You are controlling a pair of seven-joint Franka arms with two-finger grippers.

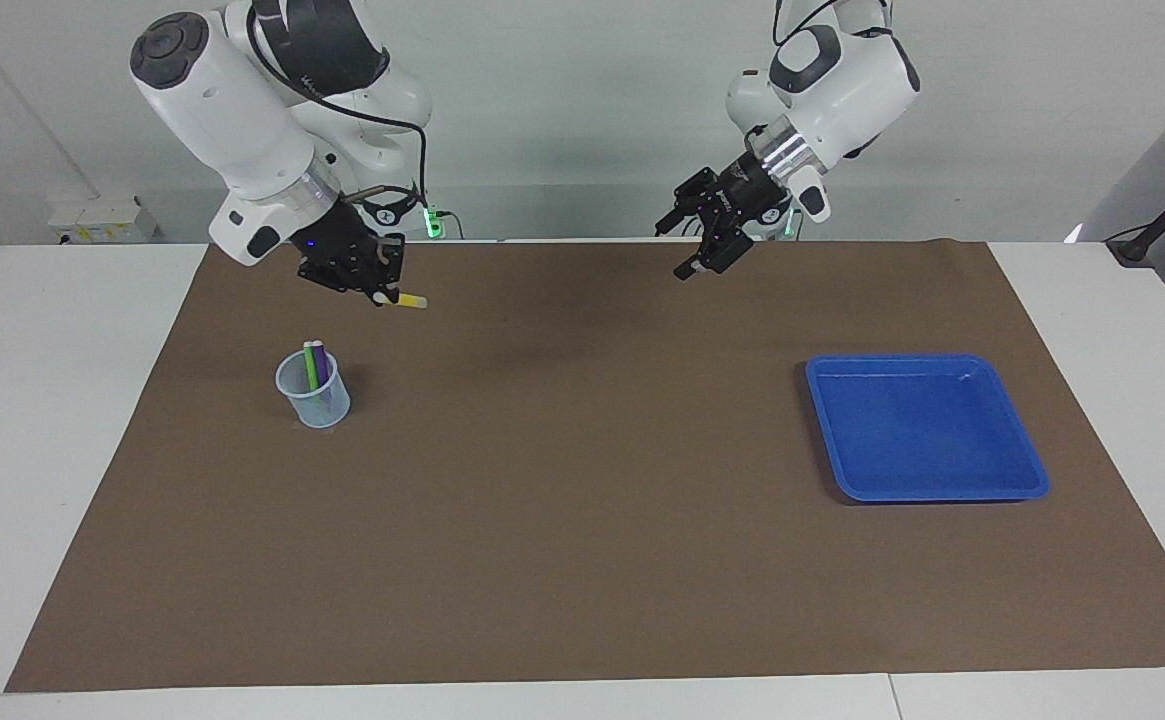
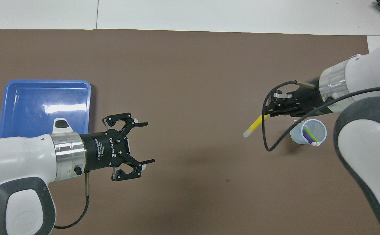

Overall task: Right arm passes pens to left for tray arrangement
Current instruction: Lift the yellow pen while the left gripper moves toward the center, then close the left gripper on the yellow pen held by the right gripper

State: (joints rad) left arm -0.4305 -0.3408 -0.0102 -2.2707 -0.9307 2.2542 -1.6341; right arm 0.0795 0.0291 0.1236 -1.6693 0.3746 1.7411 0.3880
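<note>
The yellow pen (image 1: 408, 299) is clamped in my right end effector (image 1: 374, 290), up in the air above the brown mat (image 1: 582, 560) at the right arm's end of the surface (image 1: 62, 450). Its long axis runs roughly level, and the pale tip sticks out of my fingers toward the middle of the mat, pointing at my other arm. The purple pen (image 1: 318, 362) and green pen (image 1: 309, 366) stand together in the small clear cup (image 1: 313, 390), which sits on the mat just below my right end effector.

My left end effector (image 2: 134, 150) hangs over the mat with its fingers spread wide apart and nothing between them, facing the yellow pen but well apart from it. The stretch of mat between my two end effectors is bare, so I judge both can close in along the pen's own line. The blue tray (image 1: 927, 428) lies at the left arm's end, holding nothing yet, near the mat's edge there.
</note>
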